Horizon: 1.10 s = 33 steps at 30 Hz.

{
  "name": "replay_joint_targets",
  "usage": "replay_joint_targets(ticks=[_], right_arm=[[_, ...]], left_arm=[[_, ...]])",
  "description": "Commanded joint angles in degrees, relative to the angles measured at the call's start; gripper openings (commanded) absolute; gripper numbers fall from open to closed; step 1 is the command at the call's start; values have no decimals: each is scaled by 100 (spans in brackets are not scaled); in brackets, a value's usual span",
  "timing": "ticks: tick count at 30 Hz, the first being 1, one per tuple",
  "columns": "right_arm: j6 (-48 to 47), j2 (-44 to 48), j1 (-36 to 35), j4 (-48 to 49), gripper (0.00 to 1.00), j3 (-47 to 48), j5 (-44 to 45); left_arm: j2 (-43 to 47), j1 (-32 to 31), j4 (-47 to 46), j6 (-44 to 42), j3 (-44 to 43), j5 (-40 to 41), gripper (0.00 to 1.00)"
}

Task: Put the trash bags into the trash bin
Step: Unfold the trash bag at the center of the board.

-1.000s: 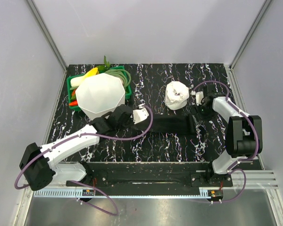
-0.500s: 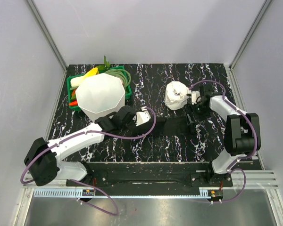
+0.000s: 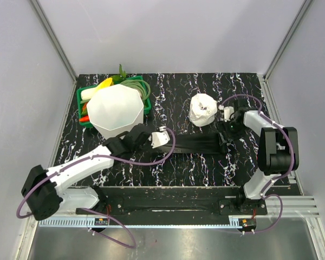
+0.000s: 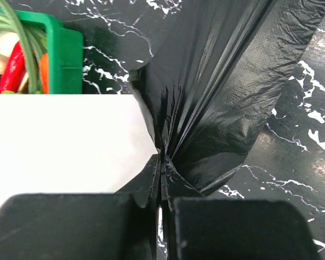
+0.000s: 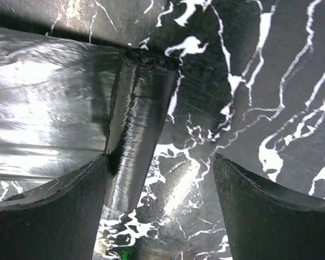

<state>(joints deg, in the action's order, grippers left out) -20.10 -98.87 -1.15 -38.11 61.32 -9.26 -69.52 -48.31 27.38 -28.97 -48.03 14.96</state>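
Note:
The black trash bag [image 3: 197, 143] lies stretched across the marbled table between my two grippers. My left gripper [image 3: 163, 140] is shut on the bag's left end; in the left wrist view the film [image 4: 222, 92] fans out from the pinched jaws [image 4: 162, 162]. The white trash bin [image 3: 115, 110] stands just left of that gripper, its wall [image 4: 65, 141] filling the left of the wrist view. My right gripper [image 3: 226, 135] hovers open over the bag's right end. A folded edge of the film [image 5: 138, 114] lies between its fingers [image 5: 160, 181], close to the left one.
A green basket [image 3: 83, 105] of toy vegetables sits behind the bin against the left wall, its corner [image 4: 65, 54] showing in the left wrist view. A white roll of plastic [image 3: 202, 110] rests just beyond the bag, left of the right gripper.
The left gripper shifted right, then back left, keeping its hold on the bag. The bag now lies longer and thinner. The right gripper swung slightly toward the roll and back, still open.

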Motion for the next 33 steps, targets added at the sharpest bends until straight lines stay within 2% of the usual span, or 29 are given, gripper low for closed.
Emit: replay_joint_targets(ticks=[1,13,19,22,24,33], right_arm=[[-389,324,264,-179,82,187,231],[-495,763,334,-434,82,187,302],[-188,905,317,-689,83,459,-453],[-21,835,142,-663,83,539,-647],[84,808,-244,-471,83,460,-630],[375,202,-1027,277,83,214,-191]], left_arm=[[570,147,495,-416,-188,165,0],[755,323,1138,-706,-479,226,0],[571,323,1165,-557,-523,-54,0],[396,323,1200,-469,-637,-309,0],[273,314,1226,-399,-699,-441,0],[236,279,1358,-232,-664,-784,0]])
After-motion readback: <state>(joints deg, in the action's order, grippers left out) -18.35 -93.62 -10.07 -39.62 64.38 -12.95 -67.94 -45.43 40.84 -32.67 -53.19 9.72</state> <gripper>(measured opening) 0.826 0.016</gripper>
